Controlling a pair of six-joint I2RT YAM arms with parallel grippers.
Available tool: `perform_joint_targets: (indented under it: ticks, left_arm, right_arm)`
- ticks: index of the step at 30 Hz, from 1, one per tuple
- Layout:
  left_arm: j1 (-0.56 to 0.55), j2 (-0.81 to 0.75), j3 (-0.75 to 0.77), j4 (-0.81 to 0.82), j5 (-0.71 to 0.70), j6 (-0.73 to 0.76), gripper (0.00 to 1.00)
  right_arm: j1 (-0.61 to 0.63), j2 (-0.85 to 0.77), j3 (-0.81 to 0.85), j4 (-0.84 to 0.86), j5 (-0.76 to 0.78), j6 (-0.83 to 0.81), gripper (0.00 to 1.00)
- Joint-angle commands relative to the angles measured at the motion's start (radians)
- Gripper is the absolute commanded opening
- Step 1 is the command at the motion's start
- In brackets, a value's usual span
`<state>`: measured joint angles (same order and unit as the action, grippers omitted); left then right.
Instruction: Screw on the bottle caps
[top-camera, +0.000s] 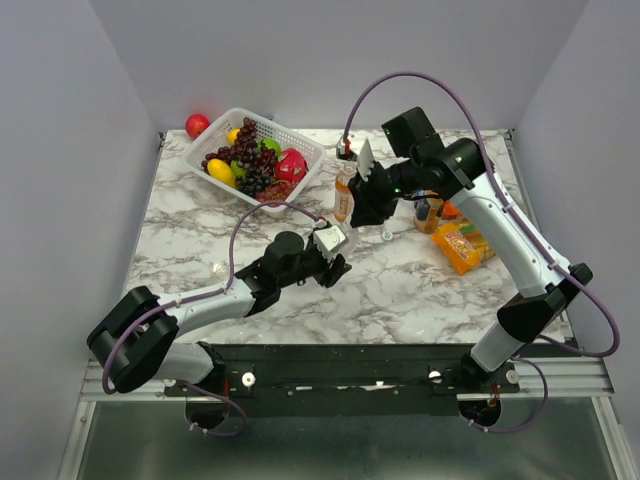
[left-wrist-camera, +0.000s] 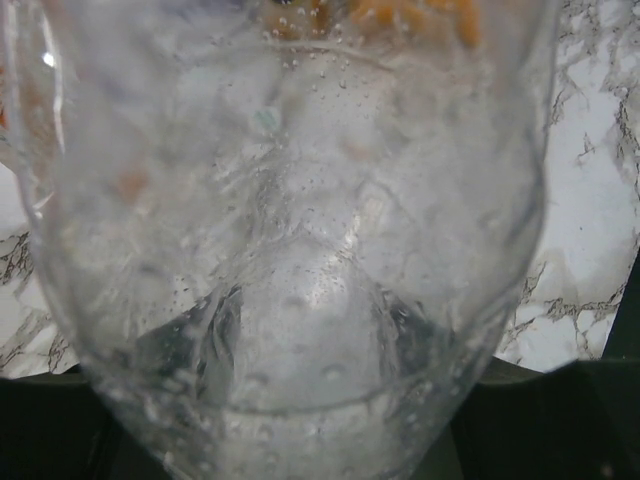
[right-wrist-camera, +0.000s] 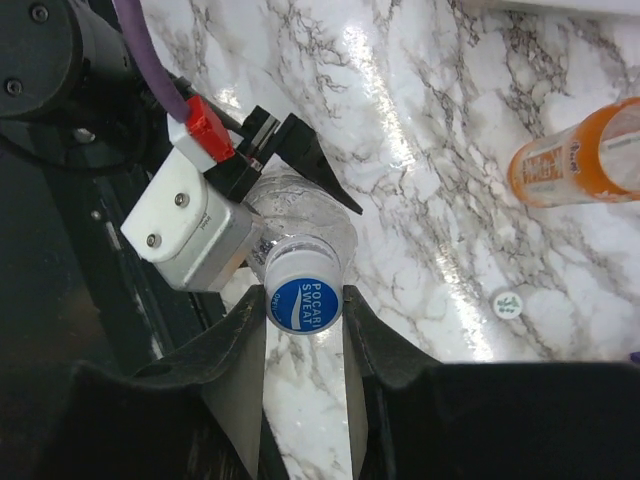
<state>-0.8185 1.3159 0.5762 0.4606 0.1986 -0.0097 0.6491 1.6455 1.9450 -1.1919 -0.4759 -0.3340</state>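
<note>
**Fingers pinch blue cap over the held clear bottle**

Right fingers (right-wrist-camera: 245, 345) press against the two sides of the blue cap (right-wrist-camera: 304, 302), which sits on top of the neck of the clear bottle (right-wrist-camera: 305, 205). The cap's printed face points straight up at the right wrist camera. Left fingers (right-wrist-camera: 305, 165) clamp the body of that bottle from the side, and it fills nearly the whole left wrist view. Both arms meet above the middle of the bench (top-camera: 200, 215), the right one reaching down from above.

An orange bottle (top-camera: 343, 197) stands on the marble just beyond the pair. A white cap (right-wrist-camera: 507, 303) lies flat on the bench near it, apart from both arms. Orange snack packets (top-camera: 462, 246) lie to the right, and a white basket (top-camera: 300, 140) of fruit sits at the far left corner.
</note>
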Motion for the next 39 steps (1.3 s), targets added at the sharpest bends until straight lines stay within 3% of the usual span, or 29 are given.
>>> perform_joint_targets:
  ticks: [1, 15, 21, 28, 39]
  left_arm:
    - [-0.002, -0.027, 0.067, 0.193, 0.042, 0.004, 0.0]
    - [-0.018, -0.017, 0.07, 0.17, 0.131, 0.128, 0.0]
    - [-0.021, -0.021, 0.025, 0.269, 0.121, 0.136, 0.0]
    - [-0.022, -0.024, -0.022, 0.282, 0.119, 0.139, 0.0]
    - [-0.022, -0.037, -0.095, 0.313, 0.094, 0.128, 0.0]
  right_arm:
    - [0.018, 0.005, -0.015, -0.13, 0.054, -0.192, 0.04]
    - [0.089, 0.008, -0.029, -0.126, 0.168, -0.378, 0.04]
    - [0.089, 0.042, -0.009, -0.175, 0.157, -0.301, 0.08]
    - [0.089, 0.073, 0.061, -0.195, 0.171, -0.2, 0.26]
    - [0.089, 0.119, 0.189, -0.245, 0.166, -0.161, 0.3]
